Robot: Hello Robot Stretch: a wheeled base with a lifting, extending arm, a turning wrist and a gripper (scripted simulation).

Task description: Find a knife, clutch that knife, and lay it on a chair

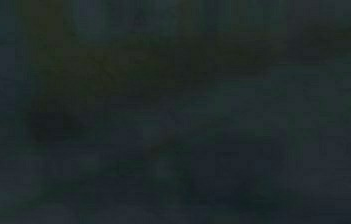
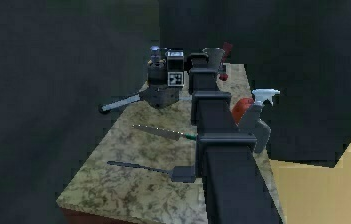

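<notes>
Arm side view: arm (image 2: pixel 218 130) stretches across the surface (image 2: pixel 113 188), putting the end effector (image 2: pixel 161 88) by a knife-like blade (image 2: pixel 126 101); can't tell if it holds anything.

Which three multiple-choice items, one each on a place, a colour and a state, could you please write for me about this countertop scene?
1. Where does the spray bottle stand?
A) on the countertop, right of the arm in the arm side view
B) on the floor
C) on a chair

2. What colour is the spray bottle's body?
A) blue
B) grey
C) yellow

3. How is the thin green-ended tool placed?
A) standing upright
B) leaning against the wall
C) lying flat on the countertop

Answers:
1 A: the bottle stands on the speckled top close by the arm's right side.
2 B: its body is grey under a white spray head.
3 C: the tool lies flat along the top, left of the arm.
</notes>
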